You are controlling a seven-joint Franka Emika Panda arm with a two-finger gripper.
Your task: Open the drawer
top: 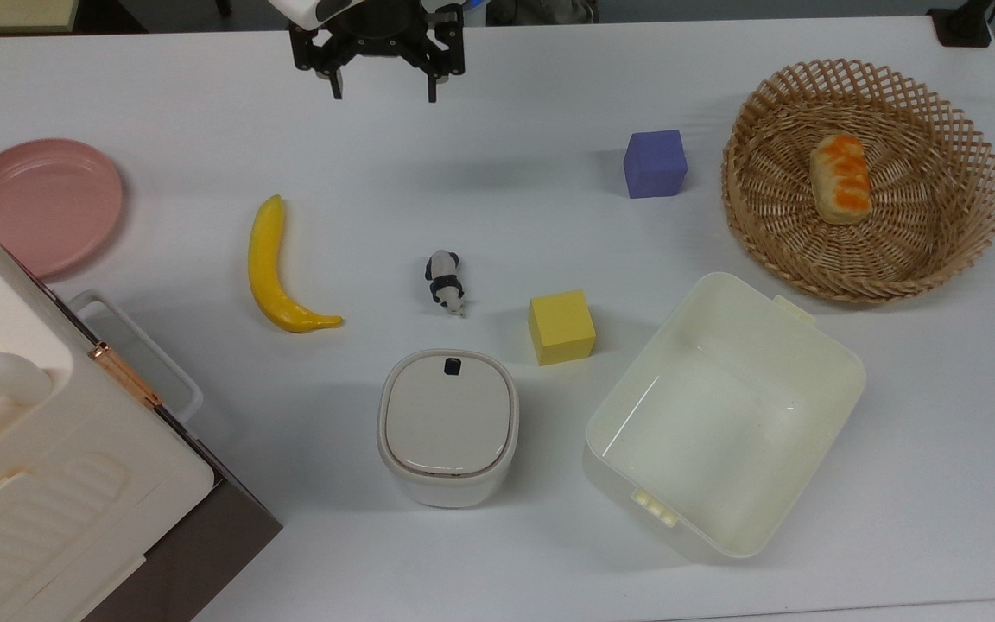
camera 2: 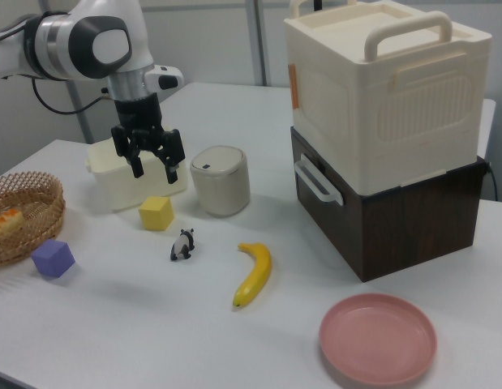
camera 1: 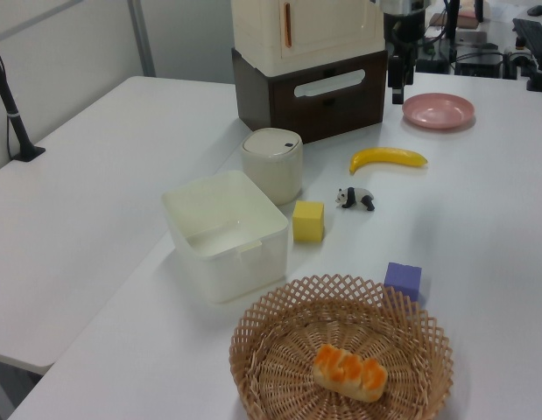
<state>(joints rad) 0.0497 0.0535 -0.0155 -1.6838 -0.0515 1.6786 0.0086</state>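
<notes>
Half the drawer point(top: 204, 553) under cream box point(top: 40, 449)

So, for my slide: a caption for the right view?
Open gripper above the table, away from the closed drawer and its white handle.

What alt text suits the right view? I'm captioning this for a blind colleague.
A white robot arm's open black gripper hangs above a white table, apart from the shut dark brown drawer with its white loop handle. A yellow banana and small panda figure lie between, a pink plate at the front right.
</notes>
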